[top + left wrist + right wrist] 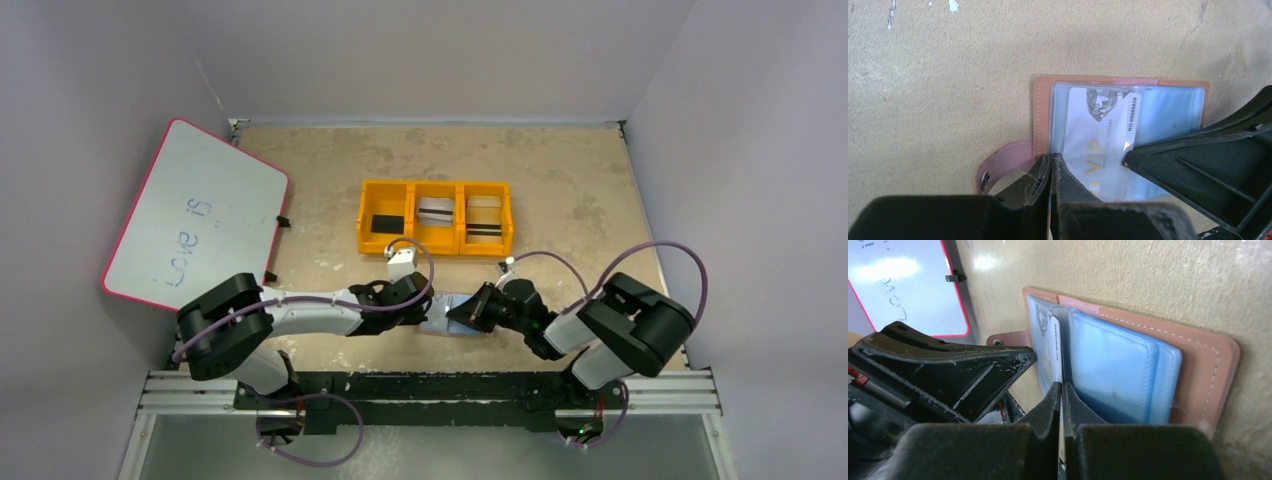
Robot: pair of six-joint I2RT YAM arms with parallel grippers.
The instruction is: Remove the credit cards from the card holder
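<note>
1. Left claw [1052, 162], closest in the left wrist view: closed, pinching the card holder [1040, 115] at its 9 o'clock edge. Holder lies open on the tabletop [938, 100], snap tab [998, 167] at 9 o'clock. The credit card [1093, 130] sits skewed, apparently part out of its sleeve.
2. Right wrist view: right claw [1062, 390] closed on that card's near edge. Extraction step, I'd judge.
3. Top view: claws almost tip to tip. Next: pull card toward 3 o'clock, back along the right arm, holder pinned. Free tabletop at 1 o'clock; orange tray [361, 215] at 12 o'clock, apart.

Top view looking down, wrist views close, sharing card holder [1168, 107]
</note>
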